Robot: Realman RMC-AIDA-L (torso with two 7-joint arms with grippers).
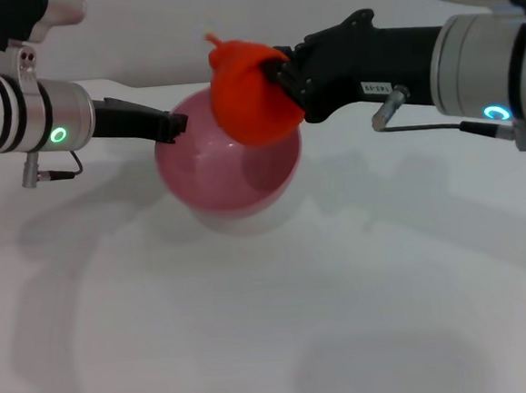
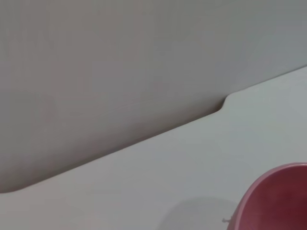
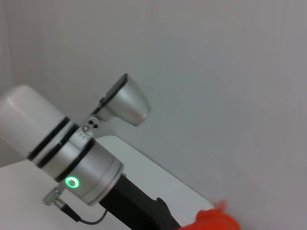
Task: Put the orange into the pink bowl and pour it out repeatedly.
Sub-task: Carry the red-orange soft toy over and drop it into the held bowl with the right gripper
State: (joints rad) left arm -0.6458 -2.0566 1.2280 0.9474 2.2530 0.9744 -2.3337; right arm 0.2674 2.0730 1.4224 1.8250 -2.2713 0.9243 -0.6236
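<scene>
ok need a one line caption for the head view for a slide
Right gripper holds the orange over the pink bowl while the left gripper is at the bowl's rim.

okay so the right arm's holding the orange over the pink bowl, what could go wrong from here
1. The orange hangs over the far rim of the pink bowl, not its middle. Released here, it might clip the rim and roll off across the table.
2. The left gripper sits at the bowl's left rim. Whether it grips it cannot be told, so a hit could tip or slide the bowl.
3. The right gripper is well above the rim; lowering too far may knock it.
</scene>
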